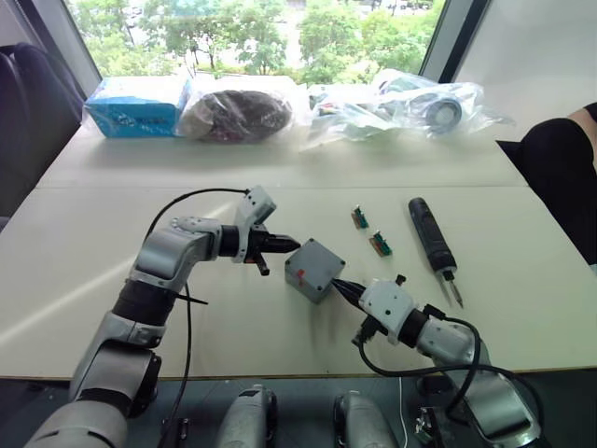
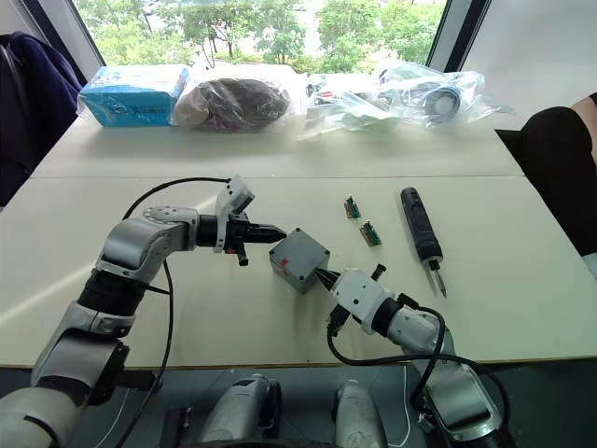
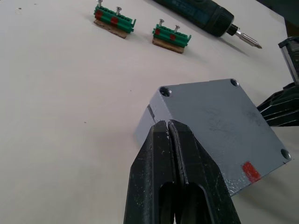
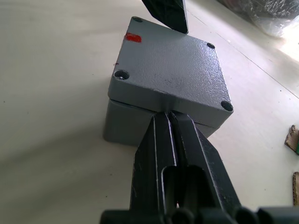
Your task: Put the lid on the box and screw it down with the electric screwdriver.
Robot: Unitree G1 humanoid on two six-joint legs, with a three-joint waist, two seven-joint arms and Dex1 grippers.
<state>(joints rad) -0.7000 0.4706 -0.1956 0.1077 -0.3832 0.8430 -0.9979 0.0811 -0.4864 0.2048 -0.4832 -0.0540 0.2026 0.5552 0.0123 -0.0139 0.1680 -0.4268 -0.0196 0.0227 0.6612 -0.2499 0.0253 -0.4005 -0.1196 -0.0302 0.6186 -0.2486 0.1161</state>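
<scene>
Silver-grey and bent at the elbow, the left arm reaches in low across the pale tabletop (image 1: 112, 243), its forearm lying nearly level. The left gripper (image 1: 283, 244) has its two black fingers pressed together with nothing between them, the tips at the left edge of the lid (image 3: 219, 126), as the left wrist view shows.

Directly ahead of that gripper sits the box (image 4: 140, 122), a small grey plastic enclosure resting on the tabletop. The lid lies flat on top of it, covering it edge to edge, with a thin seam visible between the two. The lid's surface is finely textured; a round screw hole sits in each corner, and a small red mark shows near one edge.

On the box's other side, the right arm comes up from the near edge of the tabletop, elbow folded and black cable looped around it. The right gripper (image 1: 347, 289) is clenched too, fingers closed on nothing, its tips meeting the lid's edge opposite the left gripper, so the box sits between the two.

Beyond the right gripper lie two small green parts (image 1: 369, 231), apart from each other. Farther out past them rests the electric screwdriver (image 1: 433, 245), a long black cylinder lying flat, its thin metal bit pointing toward the near edge.
</scene>
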